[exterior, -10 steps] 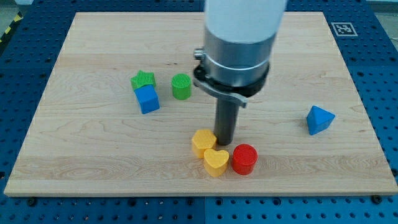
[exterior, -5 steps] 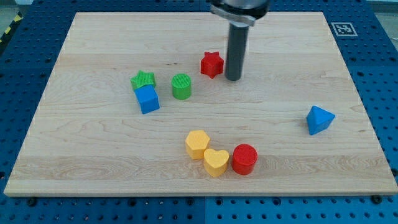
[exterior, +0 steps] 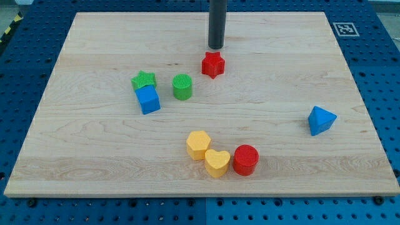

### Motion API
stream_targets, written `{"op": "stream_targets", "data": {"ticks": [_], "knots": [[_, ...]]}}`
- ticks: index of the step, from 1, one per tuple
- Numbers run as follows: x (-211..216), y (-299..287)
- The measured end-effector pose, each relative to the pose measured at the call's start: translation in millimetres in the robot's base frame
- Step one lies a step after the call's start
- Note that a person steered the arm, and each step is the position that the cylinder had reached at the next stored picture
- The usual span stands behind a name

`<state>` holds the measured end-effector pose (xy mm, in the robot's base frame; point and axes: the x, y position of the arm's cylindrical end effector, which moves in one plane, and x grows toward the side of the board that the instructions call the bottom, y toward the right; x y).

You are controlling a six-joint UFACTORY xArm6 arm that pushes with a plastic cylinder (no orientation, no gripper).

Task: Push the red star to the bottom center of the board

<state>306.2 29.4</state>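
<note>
- Camera view — a wooden board (exterior: 94,156) lies on a blue perforated table (exterior: 19,75); a black-and-white marker tag (exterior: 345,29) sits at the board's top right corner.
- My tip (exterior: 215,47) stands on the board near the view's top centre, just above the red star (exterior: 213,64) and close to it; whether the two touch cannot be told.
- The arm ends in a plain rod, so there is no hand to spread or press together.
- The red star lies in the upper middle of the board, well apart from the bottom edge.
- To the view's left of the star: a green cylinder (exterior: 182,87), then a green star (exterior: 144,80) touching a blue cube (exterior: 148,99) just below it.
- Near the bottom centre — a yellow hexagon (exterior: 199,144), a yellow heart (exterior: 217,162) and a red cylinder (exterior: 245,159) sit close together in a row.
- A blue triangular block (exterior: 321,120) lies alone at the view's right.
</note>
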Motion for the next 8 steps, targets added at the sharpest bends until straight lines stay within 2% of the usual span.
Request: {"op": "stream_targets", "data": {"ticks": [1, 3, 4, 6, 8], "knots": [[30.1, 2.3], [118.0, 1.5], [133.4, 1.5], [116.7, -9.6], [134.6, -18.7]]}}
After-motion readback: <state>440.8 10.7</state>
